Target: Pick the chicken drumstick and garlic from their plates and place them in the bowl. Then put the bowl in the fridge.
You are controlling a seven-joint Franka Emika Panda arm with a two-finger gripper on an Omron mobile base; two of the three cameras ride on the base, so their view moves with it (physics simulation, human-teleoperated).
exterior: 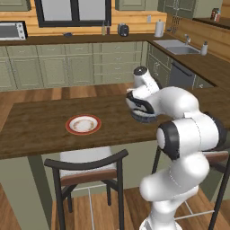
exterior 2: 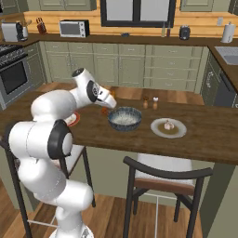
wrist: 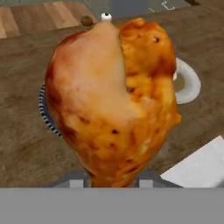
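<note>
Wooden and dark brown, the tabletop [exterior 2: 204, 135] is running across both base views and carrying everything of the task. Two dark-framed chairs [exterior: 90, 173] are standing tucked against its near edge. The white arm is reaching over the tabletop from the near side.

Near the middle of the tabletop the bowl [exterior 2: 124, 118] is sitting upright, dark blue-grey outside and white speckled inside; in the left base view its rim [exterior: 143, 117] is peeking out from under the arm's wrist. To the bowl's right in the right base view a pale round plate [exterior 2: 168, 128] is lying flat, well apart from the bowl's wall, and the garlic [exterior 2: 168, 124] is resting on it as a small pinkish-white bulb. The red-rimmed plate [exterior: 83, 124] is lying bare further along the tabletop, on the other side of the arm.

The claw [exterior 2: 105, 109] is hanging just beside the bowl's rim, above the tabletop, and it is clamping the chicken drumstick [wrist: 113, 96], whose thin end is sitting between the two fingertips [wrist: 75, 179] in the hand view. The glossy orange-brown meat is looming large there, hiding most of the bowl behind it. Beyond the bowl two small shakers [exterior 2: 150, 102] are standing side by side.
</note>
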